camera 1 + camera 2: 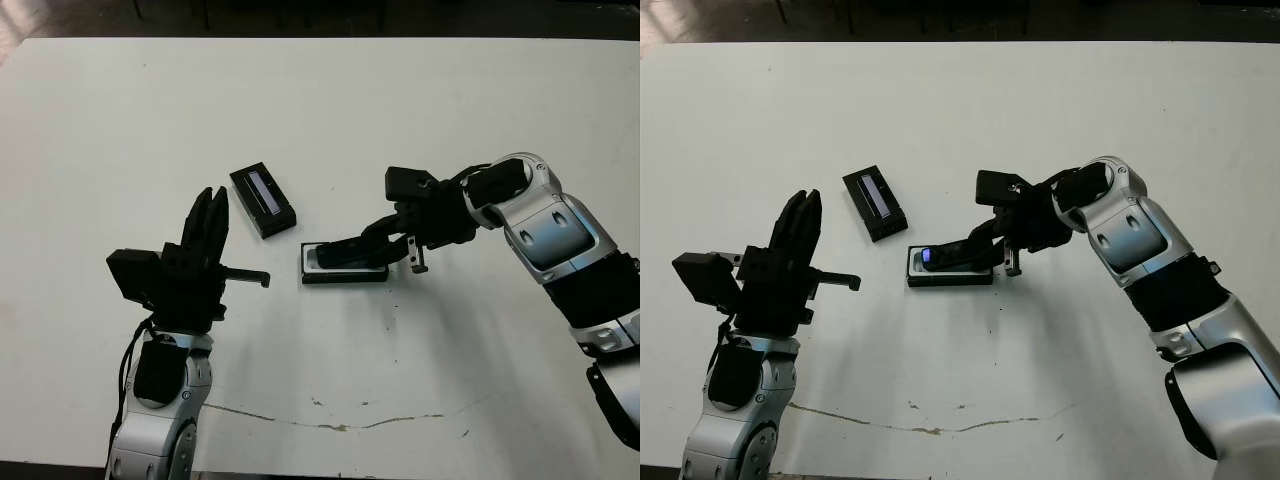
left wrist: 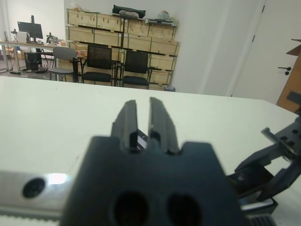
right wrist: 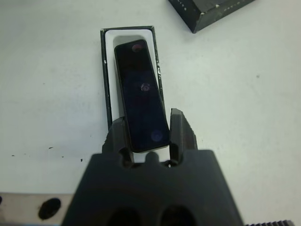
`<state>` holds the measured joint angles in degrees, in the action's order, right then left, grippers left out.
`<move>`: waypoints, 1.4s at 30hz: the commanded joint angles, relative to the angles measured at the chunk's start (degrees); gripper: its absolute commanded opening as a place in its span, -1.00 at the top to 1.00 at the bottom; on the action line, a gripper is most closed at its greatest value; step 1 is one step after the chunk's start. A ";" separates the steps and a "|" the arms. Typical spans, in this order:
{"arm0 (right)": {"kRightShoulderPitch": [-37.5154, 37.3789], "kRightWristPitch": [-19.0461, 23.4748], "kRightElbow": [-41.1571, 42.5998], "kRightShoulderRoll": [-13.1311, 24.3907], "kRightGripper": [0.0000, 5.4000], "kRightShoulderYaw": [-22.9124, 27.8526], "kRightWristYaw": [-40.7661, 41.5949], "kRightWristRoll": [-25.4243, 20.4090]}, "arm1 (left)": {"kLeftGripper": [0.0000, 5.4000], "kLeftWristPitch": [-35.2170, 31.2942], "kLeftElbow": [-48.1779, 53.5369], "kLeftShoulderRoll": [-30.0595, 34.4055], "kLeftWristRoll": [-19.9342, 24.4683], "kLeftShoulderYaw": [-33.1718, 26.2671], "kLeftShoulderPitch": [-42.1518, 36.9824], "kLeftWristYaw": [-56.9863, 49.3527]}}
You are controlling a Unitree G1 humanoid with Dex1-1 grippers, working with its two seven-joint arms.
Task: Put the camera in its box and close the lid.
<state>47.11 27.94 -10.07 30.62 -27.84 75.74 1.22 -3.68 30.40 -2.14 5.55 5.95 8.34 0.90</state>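
At the centre of the left eye view we see the box (image 1: 343, 266) lying flat on the white bench (image 1: 400, 110), its long side running left to right. The camera (image 3: 141, 96) lies along it, tilted over the white lining; in the right eye view its blue-lit screen sits at the box's left end. The right arm enters from the right edge of the frame, bends at the elbow and reaches leftward and down, so that the right gripper (image 3: 146, 132) meets the box's right end. In the right wrist view we see its two fingers (image 3: 181, 129) pressed against the sides of the camera's near end, clamping it. The lid (image 1: 263, 201) lies just up and left of the box, apart from it, its pale strip facing up. At lower left the left arm rises from the bottom edge with its forearm upright; the left gripper (image 2: 142, 120) points away toward the far bench edge, holds nothing, and its fingers stand nearly together with only a narrow slit between them.
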 commanded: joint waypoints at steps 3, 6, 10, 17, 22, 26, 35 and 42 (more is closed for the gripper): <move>3.09 0.36 -1.71 0.36 0.95 -1.34 1.63 1.38 | 1.00 -0.96 -0.74 0.06 -0.53 0.03 0.48 -0.19; 4.34 0.41 -0.62 0.51 0.95 -3.04 2.56 2.89 | 1.00 -1.36 -0.44 0.43 -1.02 0.13 0.28 -0.03; 5.54 0.12 0.40 0.03 0.95 -5.02 4.11 4.20 | 1.00 -1.03 -0.85 0.20 -1.38 0.33 0.05 -0.16; 6.16 -1.02 4.29 0.34 0.95 -8.51 4.56 8.38 | 1.00 -1.15 -1.02 -0.53 -1.20 0.48 0.28 -0.41; 5.39 -0.41 6.67 0.60 0.95 -8.82 4.85 9.81 | 1.00 -1.20 -0.95 -0.50 -1.49 0.67 0.21 -0.62; 5.43 0.43 6.97 0.53 0.95 -8.94 5.60 9.92 | 1.00 -1.14 -1.08 -0.69 -1.35 0.86 0.26 -0.77; 6.72 2.64 7.23 -0.49 0.95 -10.32 5.92 10.73 | 1.00 0.08 -1.50 -0.70 -1.66 1.14 0.57 -0.95; 8.72 7.50 6.74 -3.35 0.95 -12.80 6.55 10.93 | 1.00 -0.15 -1.17 -0.80 -1.75 1.30 0.97 -1.35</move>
<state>55.93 34.42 -3.09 28.54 -38.81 80.65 12.79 -3.52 29.96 -2.78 4.23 7.30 8.22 -0.10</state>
